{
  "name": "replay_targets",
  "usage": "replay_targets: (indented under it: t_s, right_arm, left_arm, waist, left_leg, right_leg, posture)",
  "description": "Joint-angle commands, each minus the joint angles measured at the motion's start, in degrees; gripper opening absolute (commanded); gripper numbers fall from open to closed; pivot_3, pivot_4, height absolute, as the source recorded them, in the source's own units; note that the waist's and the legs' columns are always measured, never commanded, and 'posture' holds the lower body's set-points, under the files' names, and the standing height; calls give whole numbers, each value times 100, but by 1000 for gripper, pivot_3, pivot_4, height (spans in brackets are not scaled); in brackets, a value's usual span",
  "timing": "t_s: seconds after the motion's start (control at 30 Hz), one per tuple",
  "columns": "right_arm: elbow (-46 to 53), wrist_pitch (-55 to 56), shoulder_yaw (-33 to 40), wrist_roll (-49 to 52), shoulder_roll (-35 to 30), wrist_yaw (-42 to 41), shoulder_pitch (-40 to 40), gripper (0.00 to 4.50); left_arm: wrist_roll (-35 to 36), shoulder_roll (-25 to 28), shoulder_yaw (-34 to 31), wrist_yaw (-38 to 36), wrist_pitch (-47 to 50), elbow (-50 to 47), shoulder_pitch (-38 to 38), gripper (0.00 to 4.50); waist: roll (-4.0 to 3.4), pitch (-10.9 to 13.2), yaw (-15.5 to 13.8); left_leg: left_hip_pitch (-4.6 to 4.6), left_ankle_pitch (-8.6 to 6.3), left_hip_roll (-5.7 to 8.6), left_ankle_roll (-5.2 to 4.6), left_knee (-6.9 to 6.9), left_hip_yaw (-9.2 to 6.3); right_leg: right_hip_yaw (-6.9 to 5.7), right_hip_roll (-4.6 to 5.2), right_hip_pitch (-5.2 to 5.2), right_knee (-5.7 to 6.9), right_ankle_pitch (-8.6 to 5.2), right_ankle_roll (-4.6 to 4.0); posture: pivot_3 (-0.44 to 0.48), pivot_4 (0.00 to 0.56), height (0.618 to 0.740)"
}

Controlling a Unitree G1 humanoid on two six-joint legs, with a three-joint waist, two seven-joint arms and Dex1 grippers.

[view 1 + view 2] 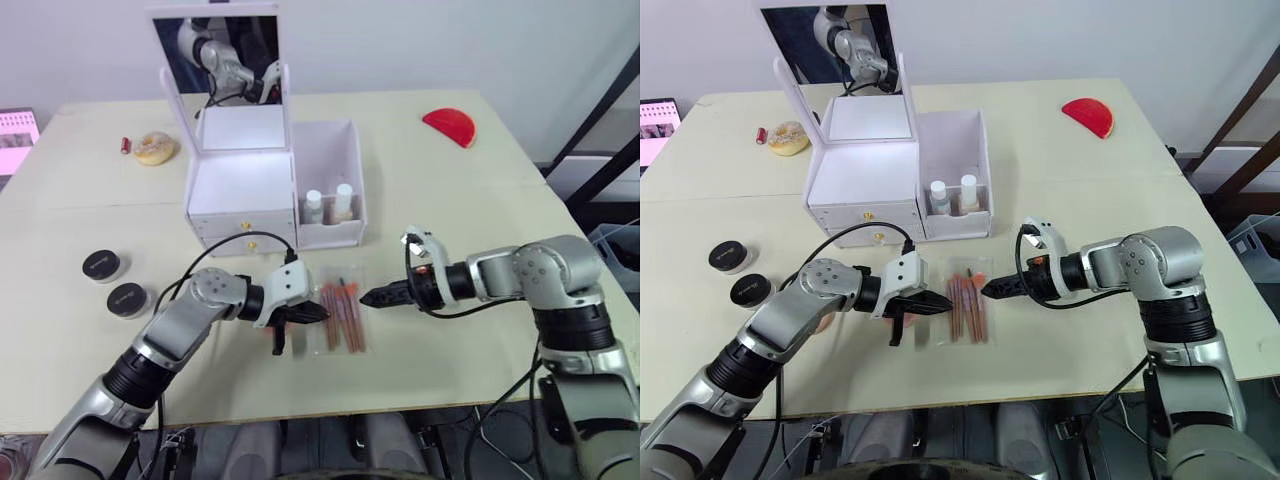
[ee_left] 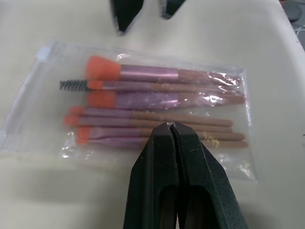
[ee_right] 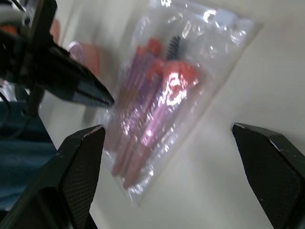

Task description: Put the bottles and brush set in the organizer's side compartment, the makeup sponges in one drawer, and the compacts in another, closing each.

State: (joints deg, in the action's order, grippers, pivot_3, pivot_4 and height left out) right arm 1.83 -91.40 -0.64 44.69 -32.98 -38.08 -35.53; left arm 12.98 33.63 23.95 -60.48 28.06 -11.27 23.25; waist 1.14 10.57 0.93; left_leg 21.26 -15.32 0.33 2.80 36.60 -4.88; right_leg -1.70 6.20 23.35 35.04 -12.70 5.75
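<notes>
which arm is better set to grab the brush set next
Right, probably. The right claw is open at the edge of the brush set and nearer the side compartment. The left claw is shut at the bag's other edge.

Both arms are silver-grey metal with black joint bands, trailing black cables; each white wrist housing carries a black two-fingered left pincer (image 1: 318,313) and right pincer (image 1: 366,298).
</notes>
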Motion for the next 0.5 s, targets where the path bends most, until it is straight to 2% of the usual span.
replay_targets:
  t_s: [0.03, 0.2, 0.5]
  right_arm:
    - [-159, -110, -45, 265, 303, 287, 94, 4500]
    - [-390, -110, 194, 483, 579, 724, 136, 4500]
    - [-275, -110, 206, 892, 542, 1173, 232, 4500]
  left_arm:
    - [-7, 14, -70, -58, -59, -136, 47, 54]
    - [-152, 106, 10, -71, 66, -133, 125, 54]
    - [-415, 88, 138, -41, 426, -86, 331, 54]
  waist:
    - [-1, -1, 2]
    - [-3, -2, 19]
    - [-5, -4, 19]
  left_leg:
    - [0, 0, -4, 0, 4, -2]
    - [0, 0, -28, -1, 26, -10]
    - [3, -1, -32, -2, 37, -12]
  right_leg:
    - [0, -5, 1, 3, -2, 3]
    - [2, -36, 1, 9, 3, -7]
    - [5, -42, 2, 11, 7, -15]
  posture:
    - [0, 150, 739]
    - [0, 150, 739]
    - [0, 150, 739]
